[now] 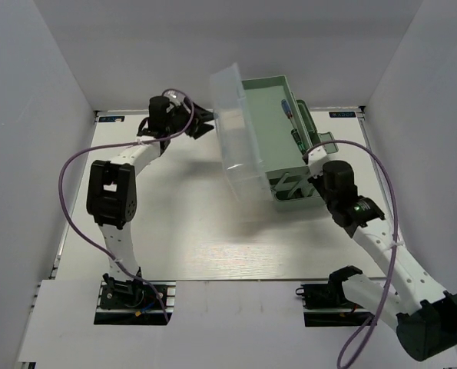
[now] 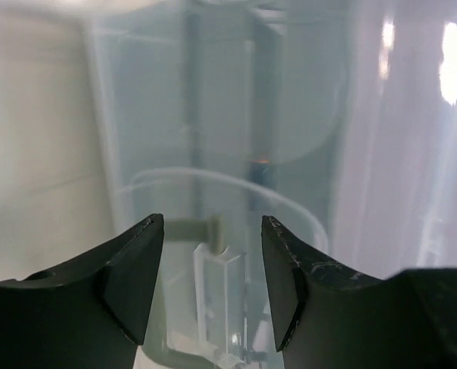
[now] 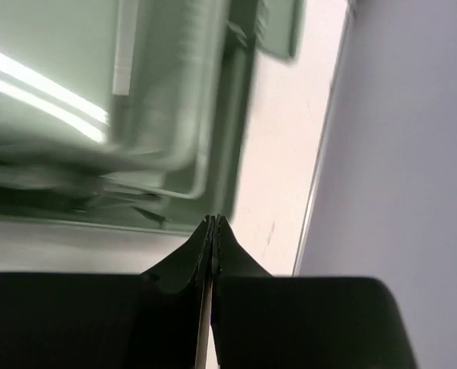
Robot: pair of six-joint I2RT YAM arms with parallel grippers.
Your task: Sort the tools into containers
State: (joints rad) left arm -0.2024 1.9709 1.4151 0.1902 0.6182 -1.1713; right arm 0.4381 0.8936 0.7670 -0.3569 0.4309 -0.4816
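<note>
The left pincer (image 2: 213,265) stands apart with nothing between its jaws, looking straight at the translucent lid (image 2: 213,146), which fills its wrist view and seems very near, though contact cannot be told. From above, that lid (image 1: 237,131) stands raised and tilted over the left side of the mint-green toolbox (image 1: 278,146), which sits at the back of the white surface (image 1: 182,223), just right of centre. The right pincer (image 3: 213,229) is pressed together on nothing, its tip just beside the toolbox's near right wall (image 3: 159,115), above the surface close to the side wall. Inside the open box a slim screwdriver (image 1: 287,108) lies along the far right part; other tools are too small to make out, and none shows loose on the surface. Judging from this, the sorting looks largely done and the step in hand concerns the lid. To do it well, the left pincer should take the lid by its free rim rather than its flat face, where smooth plastic would slip, and guide it along the hinge's arc without forcing. The right pincer can steady the box so it does not slide or tip.
</note>
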